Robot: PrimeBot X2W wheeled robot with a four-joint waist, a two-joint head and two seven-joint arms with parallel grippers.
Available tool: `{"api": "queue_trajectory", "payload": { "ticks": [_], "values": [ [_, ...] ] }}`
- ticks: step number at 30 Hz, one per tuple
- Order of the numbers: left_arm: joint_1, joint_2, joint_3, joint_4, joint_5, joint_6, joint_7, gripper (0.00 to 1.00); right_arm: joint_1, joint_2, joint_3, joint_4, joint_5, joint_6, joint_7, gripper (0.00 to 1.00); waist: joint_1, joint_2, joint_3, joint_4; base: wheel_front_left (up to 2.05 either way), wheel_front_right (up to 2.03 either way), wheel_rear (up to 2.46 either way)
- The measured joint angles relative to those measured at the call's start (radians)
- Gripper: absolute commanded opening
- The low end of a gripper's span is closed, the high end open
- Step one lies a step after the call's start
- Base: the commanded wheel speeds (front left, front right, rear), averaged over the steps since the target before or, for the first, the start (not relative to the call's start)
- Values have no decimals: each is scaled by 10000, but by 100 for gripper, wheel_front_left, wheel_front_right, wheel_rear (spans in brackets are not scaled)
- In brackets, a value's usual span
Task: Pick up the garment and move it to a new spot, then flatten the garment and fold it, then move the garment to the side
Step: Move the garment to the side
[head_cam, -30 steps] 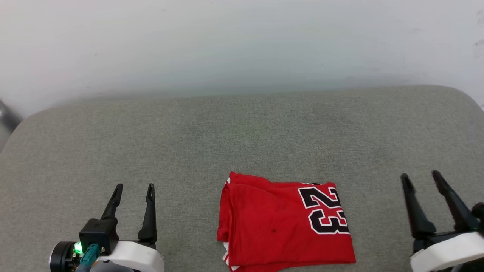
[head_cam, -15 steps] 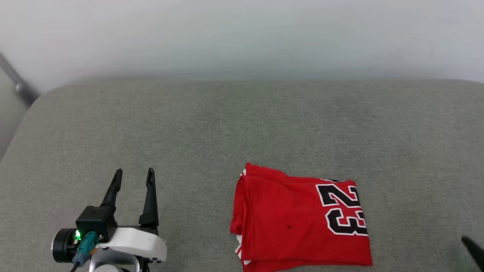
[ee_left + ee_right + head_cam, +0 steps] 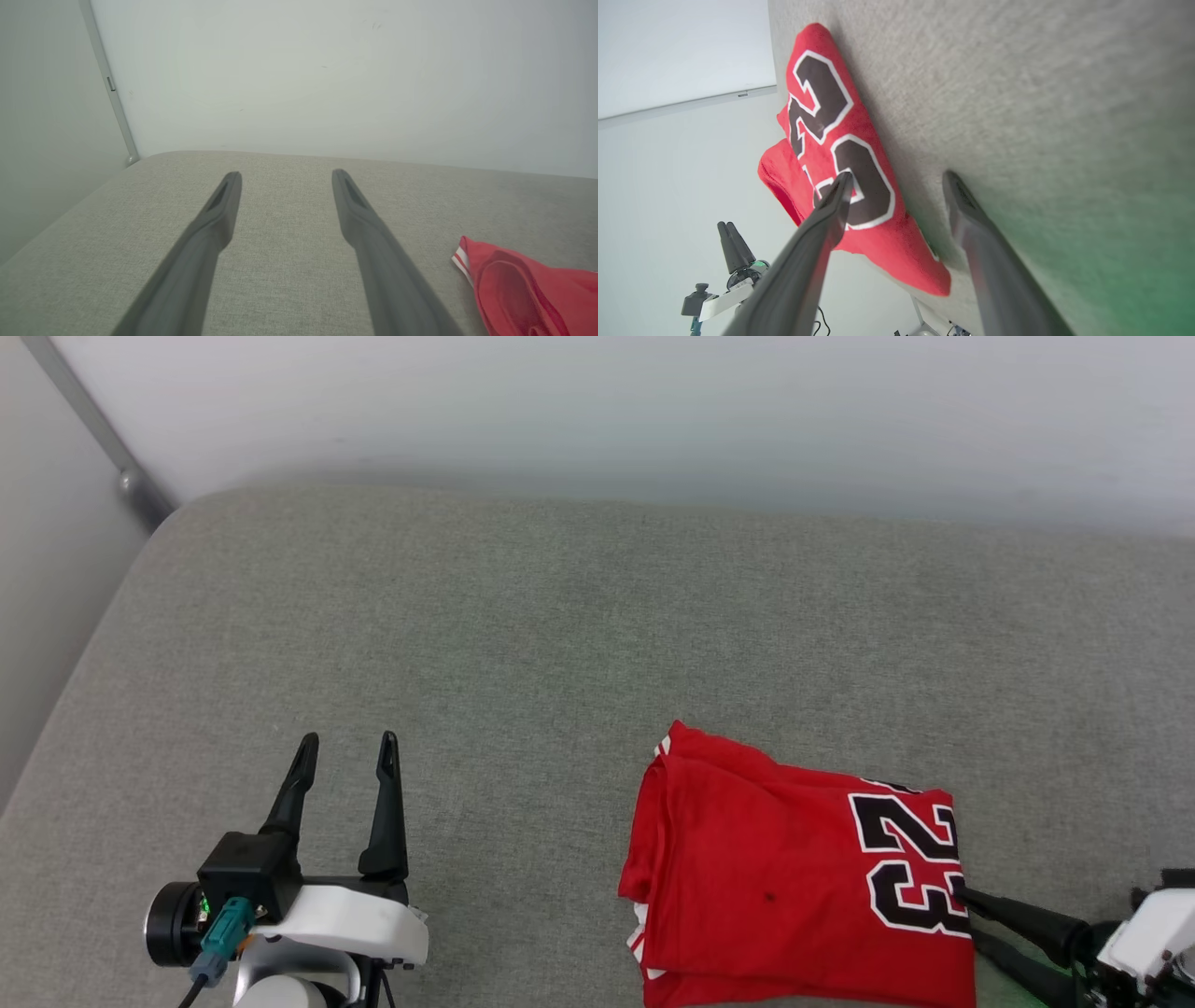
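In the head view the garment point(image 3: 794, 887) lies folded in a neat red block near the front of the grey cushion point(image 3: 560, 644), off to the right, with the black 23 on top. The left gripper point(image 3: 347, 742) hangs well apart from it on the left, jaws wide and holding nothing. The right gripper point(image 3: 966, 915) lies low at the shirt's right edge, pointing sideways at it. In the left wrist view the two fingers are spread over bare cushion, and a red corner with white stripes peeks in at the right. In the right wrist view the jaws are wide too, one finger over the number and the other over the cushion just beside the edge, but I cannot tell if it touches the cloth. The shirt looks soft, light and floppy, so the layers may slide apart. I think it is best to pinch the right edge through all the layers. A second ago the right gripper stood up with fingers pointing away, and now it is turned toward the shirt; the head camera has swung too, and the shirt looks folded just the same
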Motion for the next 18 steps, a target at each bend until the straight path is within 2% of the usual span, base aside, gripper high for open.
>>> {"api": "queue_trajectory", "payload": {
  "ticks": [4, 5, 6, 13, 18],
  "values": [
    [-148, -128, 54, 56, 104, -96, -2, 100, -600, 4, 656, 903, 899, 0, 31, 100, 0, 0, 144, 224, 0, 0, 0],
    [-187, -153, 75, 67, 119, -105, -2, 100, -684, -6, 813, 1005, 1034, 0, -33, 70, 0, 0, 166, 269, 0, 0, 0],
    [-193, -219, 125, 109, 211, -173, -2, 100, -701, -31, 1313, 1016, 978, 0, -255, 0, 0, 0, 164, 346, 0, 0, 0],
    [-4, -261, 318, 171, 378, -316, -4, 100, -409, 15, 2240, 148, 368, -2, -859, 0, 0, 0, -50, 128, 0, 0, 0],
    [14, -219, 305, 144, 543, -405, -4, 100, -314, -458, 3442, -1016, -556, -2, -1597, 0, 0, 0, -170, -371, 0, 0, 0]
  ]
}}
